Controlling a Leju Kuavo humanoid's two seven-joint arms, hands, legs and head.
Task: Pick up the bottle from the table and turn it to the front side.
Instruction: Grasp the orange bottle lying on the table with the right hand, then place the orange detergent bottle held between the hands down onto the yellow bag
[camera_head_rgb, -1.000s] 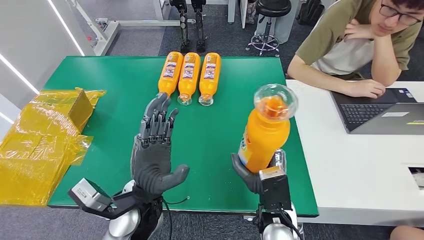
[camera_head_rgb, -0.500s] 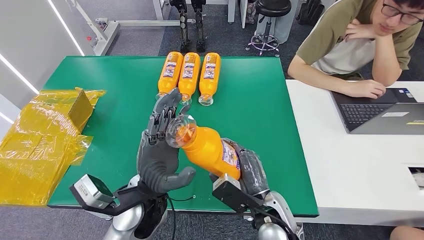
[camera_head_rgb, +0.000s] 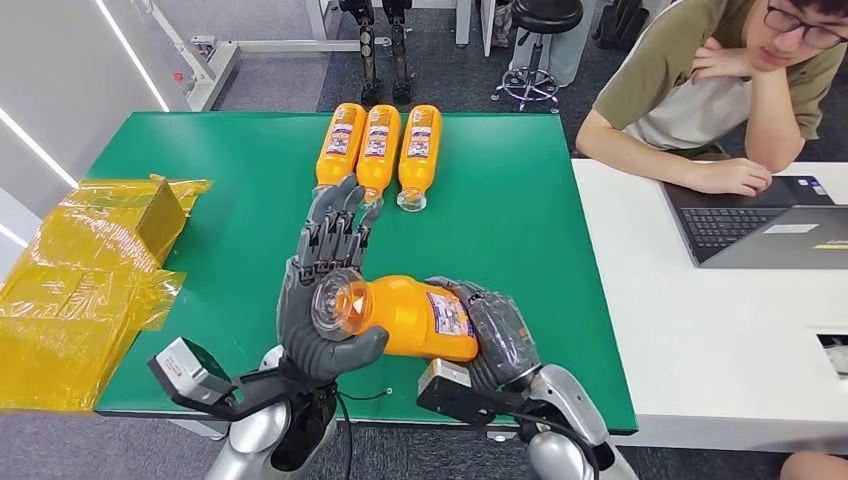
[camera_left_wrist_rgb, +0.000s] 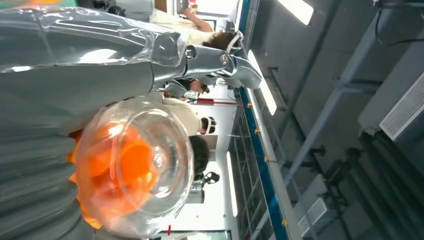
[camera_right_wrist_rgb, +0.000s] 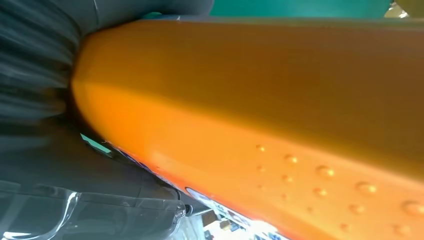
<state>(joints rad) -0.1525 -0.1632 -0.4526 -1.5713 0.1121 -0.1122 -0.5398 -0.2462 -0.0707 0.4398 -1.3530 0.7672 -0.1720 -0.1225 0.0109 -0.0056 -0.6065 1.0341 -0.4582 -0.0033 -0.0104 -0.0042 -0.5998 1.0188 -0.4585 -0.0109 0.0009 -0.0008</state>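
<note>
An orange bottle (camera_head_rgb: 405, 318) lies sideways above the green table's (camera_head_rgb: 520, 200) near edge, its base end gripped by the right hand (camera_head_rgb: 492, 335), its clear cap resting in the left hand's (camera_head_rgb: 325, 300) open palm. Full, stiff and beaded with droplets, it looks slippery; the labelled middle seems the safest grip.

Four orange bottles (camera_head_rgb: 410, 318), one laptop (camera_head_rgb: 760, 225)

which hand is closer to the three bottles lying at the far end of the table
Left. The left hand reaches its fingertips almost to the three bottles, while the right hand grips the held bottle farther back.
</note>
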